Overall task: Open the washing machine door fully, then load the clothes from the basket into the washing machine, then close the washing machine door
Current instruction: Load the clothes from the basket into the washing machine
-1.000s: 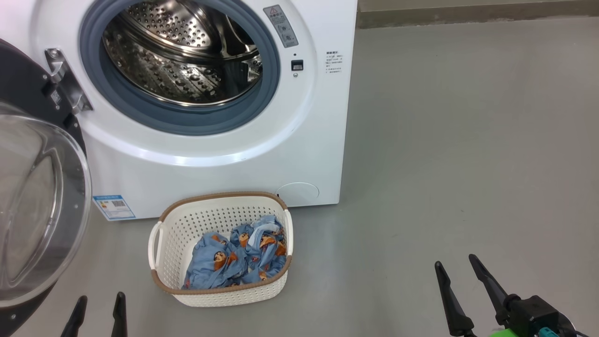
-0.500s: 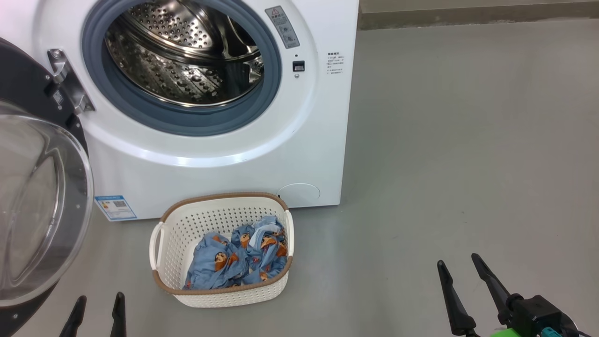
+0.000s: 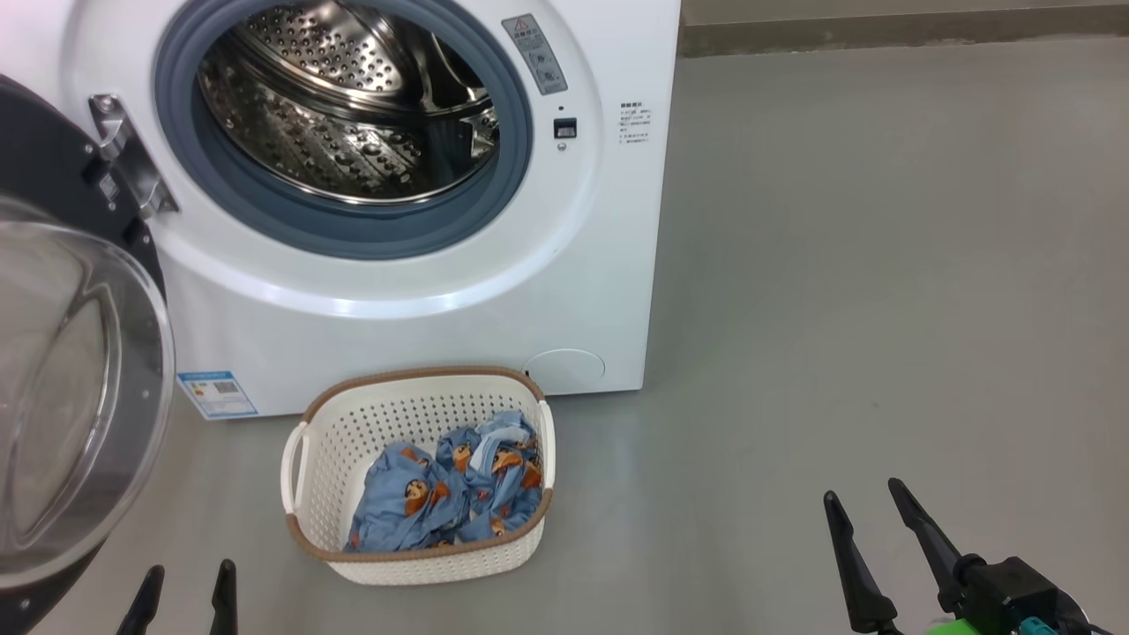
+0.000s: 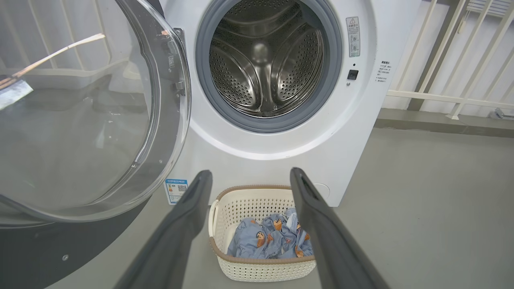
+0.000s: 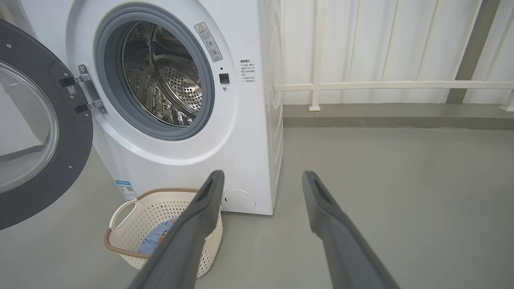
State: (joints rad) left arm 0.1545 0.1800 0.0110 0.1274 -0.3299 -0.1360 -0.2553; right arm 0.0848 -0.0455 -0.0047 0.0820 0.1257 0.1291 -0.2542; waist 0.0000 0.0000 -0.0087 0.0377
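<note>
**Both pincers open and empty, clothes in the basket, door swung wide**

At the bottom of the head view, the left pincer (image 3: 192,566) shows its two dark fingertips apart with nothing between them. The right pincer (image 3: 861,489), at the lower right, is spread just as wide and also holds nothing. Both hang above the grey floor (image 3: 838,309), clear of everything else.

Just past the left pincer the basket (image 3: 423,564) stands upright on the floor. The clothes (image 3: 441,503) lie crumpled inside it, heaped toward its right side and below the brown rim. In the left wrist view the basket sits between that pincer's two fingers, further off.

Right behind the basket is the washer (image 3: 397,335), with a blue sticker (image 3: 216,394) at its lower left corner. Its door (image 3: 35,150) is swung out to the left on a metal hinge (image 3: 128,154), with the clear glass bowl facing the camera. The grey seal (image 3: 353,238) rings the open mouth, and the steel drum (image 3: 353,132) behind it has no laundry in it.

To the right of the washer, in the right wrist view, a pale railing (image 5: 381,85) runs along the wall.
</note>
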